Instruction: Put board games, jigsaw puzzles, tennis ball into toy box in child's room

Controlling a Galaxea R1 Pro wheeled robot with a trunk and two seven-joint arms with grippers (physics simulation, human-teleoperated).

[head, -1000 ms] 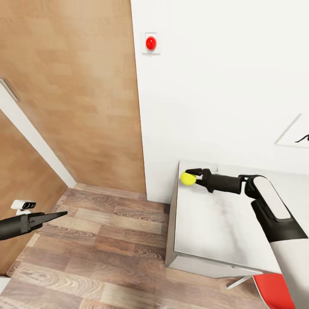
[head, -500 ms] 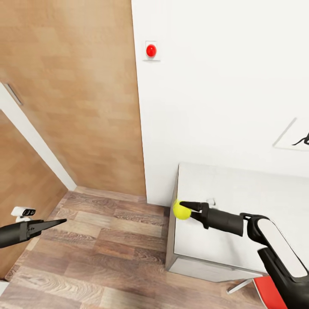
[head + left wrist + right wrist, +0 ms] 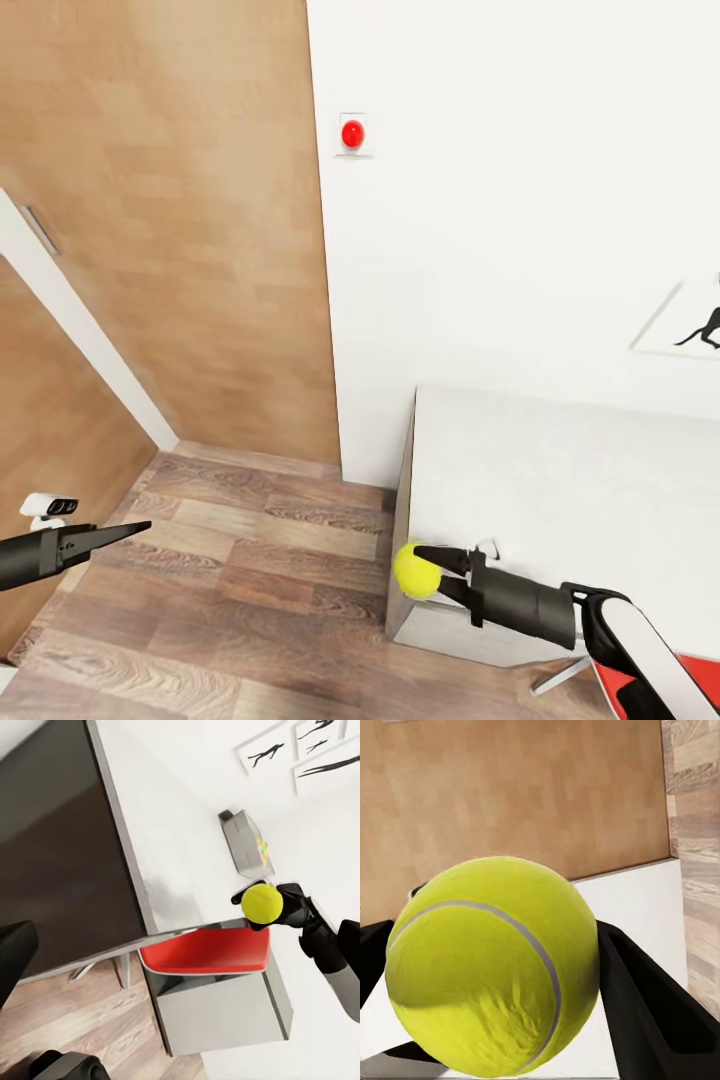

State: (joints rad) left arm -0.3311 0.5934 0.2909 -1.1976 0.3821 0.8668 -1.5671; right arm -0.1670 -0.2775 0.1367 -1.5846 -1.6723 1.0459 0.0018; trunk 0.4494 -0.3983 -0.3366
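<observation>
Our right gripper (image 3: 432, 572) is clamped on the one tennis ball (image 3: 416, 570), a black finger (image 3: 649, 1005) pressed against each side of it. We hold the ball in the air at the near corner of the table (image 3: 560, 470), right over its edge, with wood floor (image 3: 230, 590) below on the outer side. In the left wrist view the ball (image 3: 262, 904) hangs above the red chair (image 3: 206, 951), which is tucked partly under the table's front edge.

Our left gripper (image 3: 128, 527) hangs over the floor well away from the table, its two fingers spread wide apart.

We count one ball, one toy box (image 3: 246, 844), one chair and one red button (image 3: 352, 133) on the wall. The toy box sits farther along the pale table top (image 3: 176, 832), near the white wall, with something multicoloured showing at its rim; what it is we cannot tell. The table top between the ball and the box is bare. The dark upright end panel joins the pale top along its edge.

A wood-panelled door (image 3: 170, 230) stands at our left, meeting the white wall (image 3: 520, 200) at a corner. Black silhouette posters (image 3: 266, 754) hang on the wall.
</observation>
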